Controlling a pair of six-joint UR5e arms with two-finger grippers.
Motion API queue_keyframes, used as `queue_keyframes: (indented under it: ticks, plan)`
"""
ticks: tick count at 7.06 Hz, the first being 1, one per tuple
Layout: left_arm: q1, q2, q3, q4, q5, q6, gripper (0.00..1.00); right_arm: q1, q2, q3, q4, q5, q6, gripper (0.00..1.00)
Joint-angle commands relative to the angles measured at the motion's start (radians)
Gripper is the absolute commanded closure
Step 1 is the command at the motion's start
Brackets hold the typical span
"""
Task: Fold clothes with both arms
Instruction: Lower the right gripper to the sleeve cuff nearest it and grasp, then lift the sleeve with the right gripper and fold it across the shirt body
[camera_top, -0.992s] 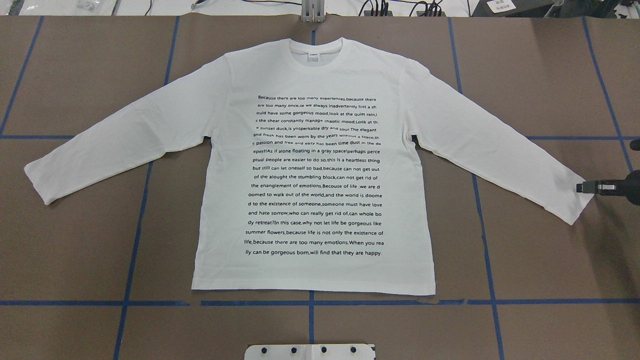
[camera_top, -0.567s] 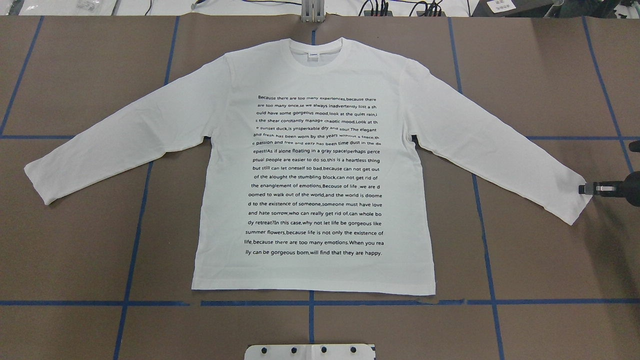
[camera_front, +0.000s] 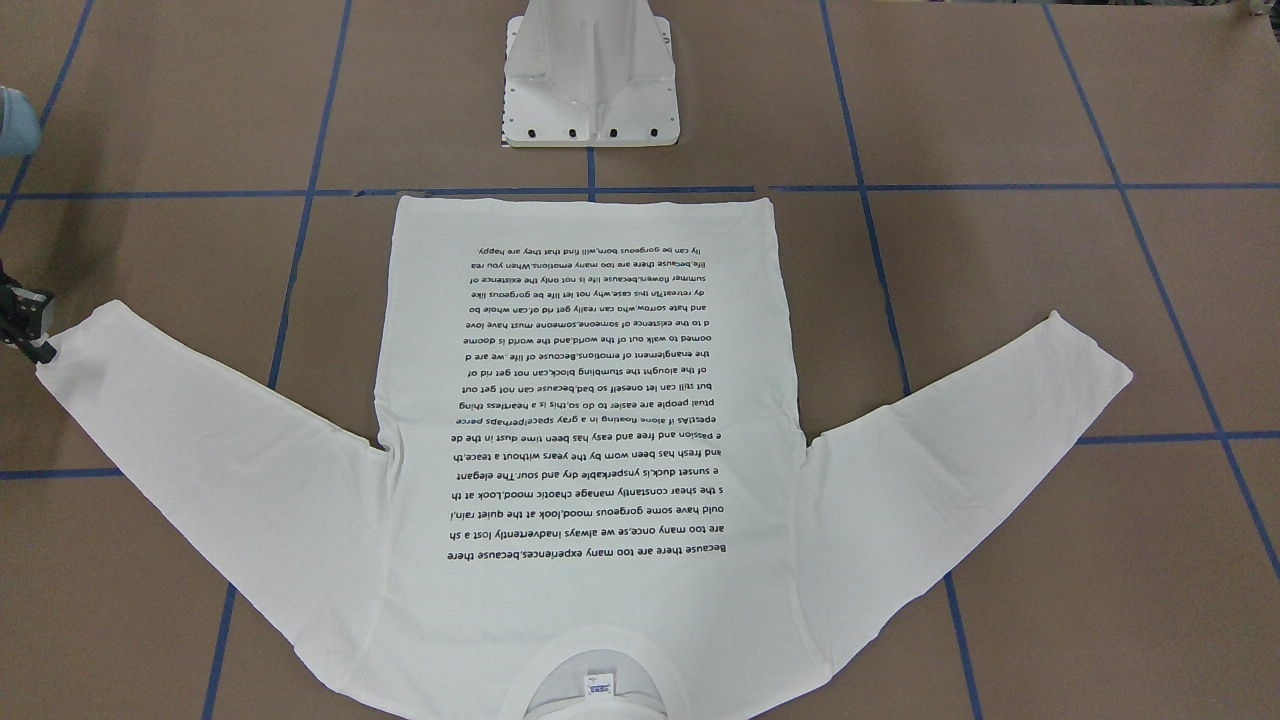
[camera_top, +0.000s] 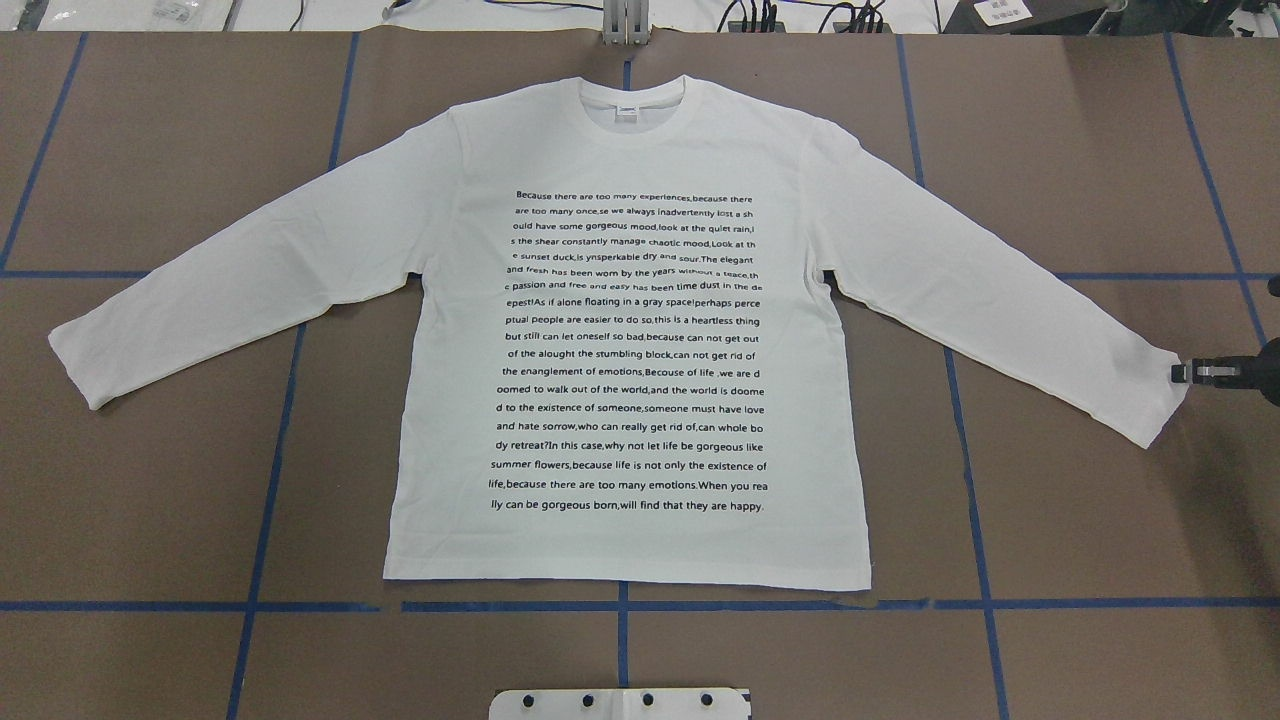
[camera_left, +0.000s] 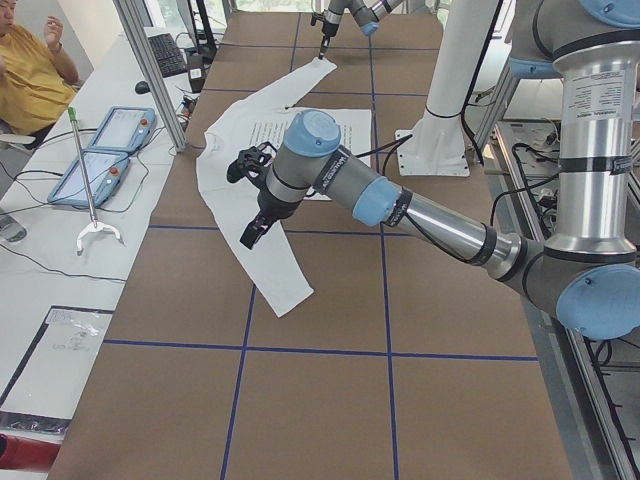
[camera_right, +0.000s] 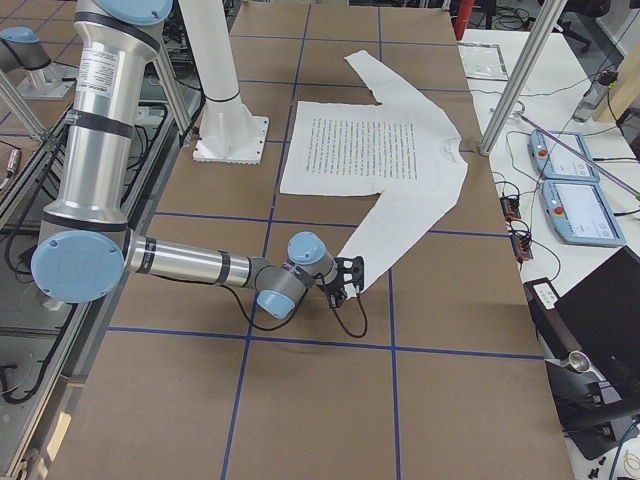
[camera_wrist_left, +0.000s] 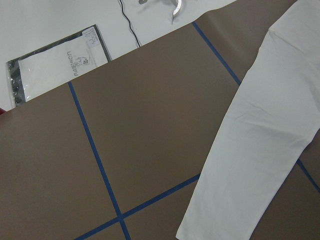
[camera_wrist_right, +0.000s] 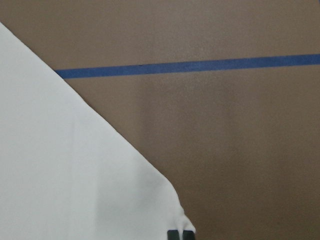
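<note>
**Colleague:** Where is the shirt on your screens?

**Operator:** I see the white long-sleeved shirt (camera_top: 630, 300) lying flat on the brown surface (camera_top: 1080, 150). Its black printed text faces up, the neck points away from the robot and the hem lies toward it. Both sleeves are spread wide, with the cuffs angled back toward the robot's side. Blue tape lines (camera_top: 270, 480) cross the surface in a grid.

**Colleague:** And the right gripper?

**Operator:** My right gripper (camera_top: 1183, 373) sits low at the cuff of the sleeve on the robot's right. In its wrist view the fingertips (camera_wrist_right: 173, 234) are together, pinching the very edge of the cuff, and the cloth puckers slightly there.

**Colleague:** The left one?

**Operator:** The left gripper (camera_left: 248, 232) shows only in a side view, hanging above the other sleeve. I cannot tell whether its fingers are apart or together. Its wrist camera looks down on that sleeve and on bare surface.

**Colleague:** What else is in view?

**Operator:** A white pedestal (camera_front: 590, 75) stands just past the hem. A person in a yellow top (camera_left: 30, 75) sits at a side table.
</note>
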Motion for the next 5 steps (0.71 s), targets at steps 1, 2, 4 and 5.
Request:
queue_keyframes:
  ticks: [1,2,4,5]
  plan:
    - [-0.001,0.003,0.004,0.001,-0.058,0.003,0.0,0.079,0.03,0.222,-0.294,0.073,-0.002,1.0]
    - [-0.001,0.003,0.01,0.001,-0.061,0.006,0.0,0.093,0.111,0.395,-0.61,0.076,-0.002,1.0]
    - [-0.001,0.003,0.006,0.003,-0.063,0.006,0.0,0.078,0.525,0.484,-1.209,0.058,-0.007,1.0]
    - [-0.001,0.003,0.005,0.003,-0.063,0.006,0.0,0.048,0.749,0.433,-1.404,0.023,-0.004,1.0]
